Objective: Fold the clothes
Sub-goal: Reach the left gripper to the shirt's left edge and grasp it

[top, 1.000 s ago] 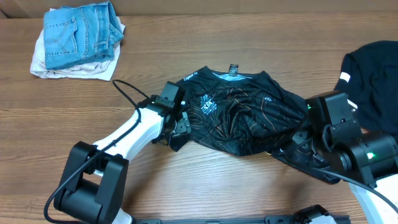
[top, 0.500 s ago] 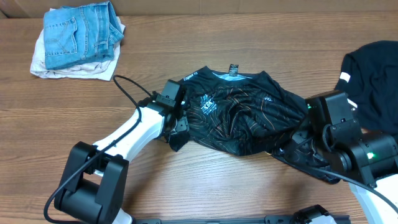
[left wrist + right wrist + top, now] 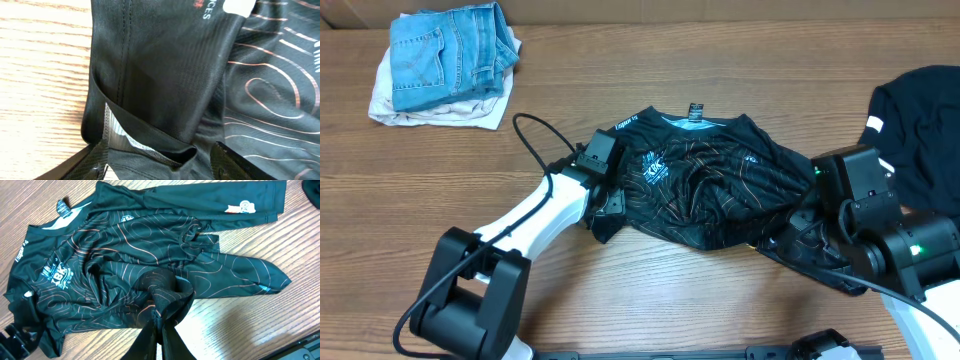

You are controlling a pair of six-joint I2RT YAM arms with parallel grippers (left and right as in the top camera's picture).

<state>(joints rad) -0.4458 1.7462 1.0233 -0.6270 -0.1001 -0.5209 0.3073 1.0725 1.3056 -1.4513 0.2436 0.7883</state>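
Jersey: we see the black jersey (image 3: pixel 710 185) with thin orange contour lines lying crumpled at the middle of the wooden table (image 3: pixel 720 60), collar toward the top of the overhead frame.
Neck tag: a small dark neck tag (image 3: pixel 695 110) sticks up at the collar; we cannot read its print.
Left gripper: the left gripper (image 3: pixel 162 160) sits at the jersey's left edge, low in the wrist frame. Its two fingers stand wide apart, released, with a folded black hem between them. Only the fingertips show, cut off by the bottom edge, and we cannot tell whether they touch the cloth.
Right gripper: the right gripper (image 3: pixel 158 325) is clenched on a gathered bunch of jersey fabric at the bottom centre of its wrist frame. From overhead its fingers are hidden under the arm's own body at the lower right.
Sleeve: one long sleeve (image 3: pixel 235 202) lies stretched across the upper right of the right wrist frame, with a small white and red logo too blurred to read.
Jeans: folded blue jeans (image 3: pixel 445 50) rest on a white garment (image 3: pixel 385 100) at the upper left.
Black garment: another black garment (image 3: pixel 920 120) is cut off by the right edge.
Cable: a black cable (image 3: pixel 532 135) loops above the left arm.
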